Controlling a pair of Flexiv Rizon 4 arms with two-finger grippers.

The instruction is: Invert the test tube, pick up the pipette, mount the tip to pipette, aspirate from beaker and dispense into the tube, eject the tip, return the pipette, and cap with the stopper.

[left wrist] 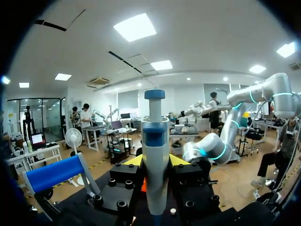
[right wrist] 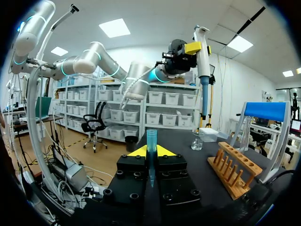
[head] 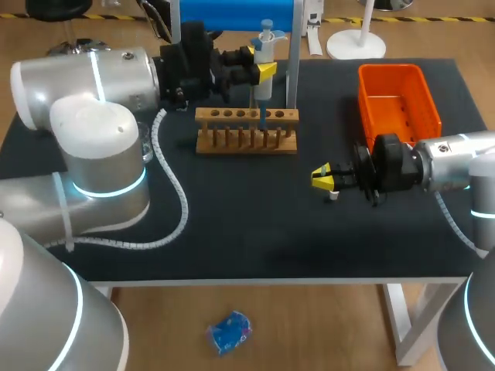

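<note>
Wooden and pegged, the test-tube rack [head: 246,130] is standing toward the far side of the black table [head: 255,232]. Right above the rack's middle, the left gripper [head: 263,71] is pinching the pipette [head: 265,48] from two sides, its yellow tips pressing against the white barrel. The pipette is hanging upright there, with its blue plunger cap uppermost and its blue lower shaft pointing down at the rack's row of holes. Whether its end is touching the rack, I cannot tell.

Off the rack's right end and nearer the table's front edge, the right gripper [head: 323,177] is hovering low over the cloth, with its fingers pointing back toward the rack's side of the table. Its yellow tips are clamping a translucent blue pipette tip [right wrist: 151,140]. The tip's wide open end is sticking up above the fingertips, and its narrow end is pointing down below them.

An orange bin [head: 398,104] is sitting to the right of the rack, just behind the right gripper. A small glass beaker [right wrist: 197,141] is standing on the table beyond the rack's left end. A blue-topped stand [right wrist: 265,110] is rising just behind the rack.
</note>
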